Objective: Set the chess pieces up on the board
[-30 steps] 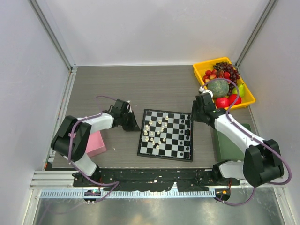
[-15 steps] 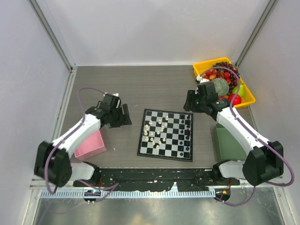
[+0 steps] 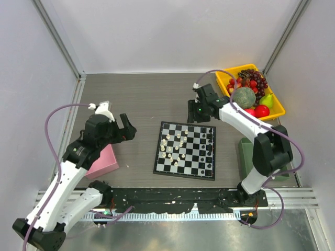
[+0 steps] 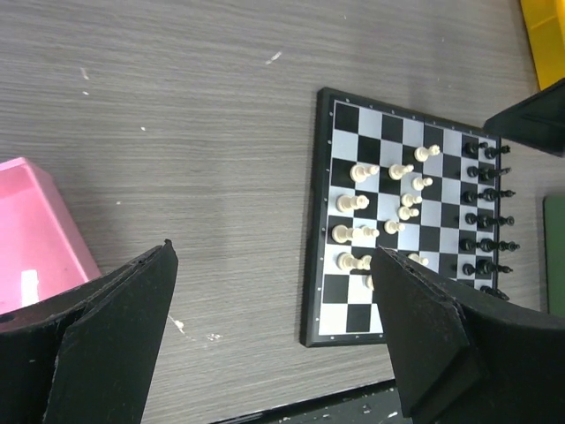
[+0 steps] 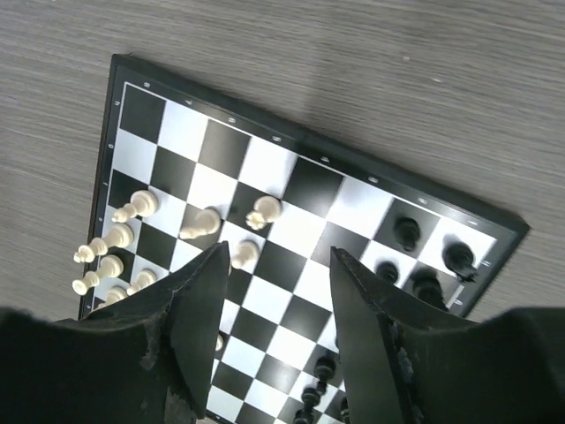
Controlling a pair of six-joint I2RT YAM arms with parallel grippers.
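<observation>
On table (image 3: 136, 99), board (image 3: 195, 158) has black pieces (image 3: 210, 149) ranked along right edge, white pieces (image 3: 174, 146) scattered left. Left fingers (image 3: 127, 130) wide open, empty, beside board; right fingers (image 3: 200, 116) half open, empty, over far edge, likely pre-pick.

Board (image 3: 196, 163) mid-table, chess pieces (image 3: 172, 146) on it; box (image 3: 107, 159) left; tray (image 3: 222, 81) back right; bin (image 3: 245, 159) right, likely apart.

Left pincer (image 4: 274, 256): jaws spread wide above the grey surface (image 4: 177, 106).
Board (image 4: 348, 119): white pieces (image 4: 351, 202) scattered left, black pieces (image 4: 478, 217) lining right edge.
Pink box (image 4: 35, 230): left margin.
</observation>
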